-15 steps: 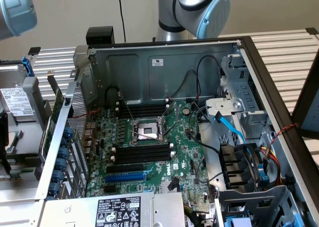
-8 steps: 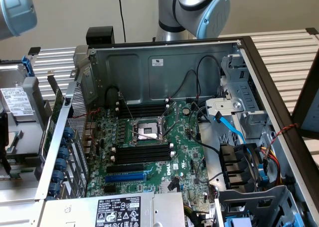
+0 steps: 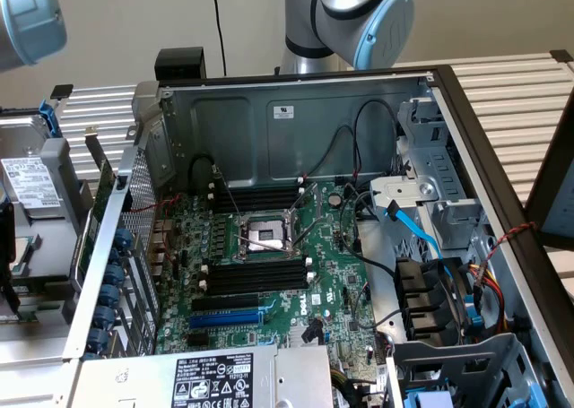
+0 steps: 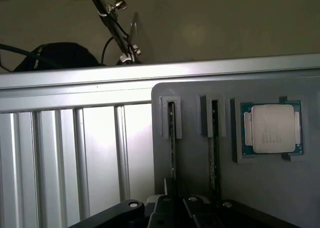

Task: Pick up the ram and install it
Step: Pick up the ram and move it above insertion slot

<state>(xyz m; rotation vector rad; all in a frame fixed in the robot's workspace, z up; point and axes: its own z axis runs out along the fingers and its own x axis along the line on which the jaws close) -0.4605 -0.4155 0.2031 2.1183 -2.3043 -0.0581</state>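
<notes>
The ram (image 4: 172,138) stands on edge in a narrow slot of a grey holder (image 4: 265,193). Its near end runs right up to the black body of the hand (image 4: 177,210), which hangs just over that end of the slot. Whether the hand is clamped on the stick or apart from it I cannot tell, because its own body hides the meeting point. The stick's long axis runs straight away from the hand along the slot, so the hand sits in line with it, at one end rather than over its middle.

A second stick (image 4: 215,143) lies parallel in the neighbouring slot, on the side toward a processor (image 4: 272,129) seated in its own square pocket. The hand's middle looks closer to the first stick, though not by much. The holder rests on a ribbed aluminium desk (image 4: 75,153).

In the exterior view an open computer case (image 3: 269,130) lies with its motherboard (image 3: 336,273) face up. The black memory slots (image 3: 256,273) look empty, their length running from that view's left to its right, so I judge that nothing is installed yet. The arm (image 3: 359,13) rises behind the case
</notes>
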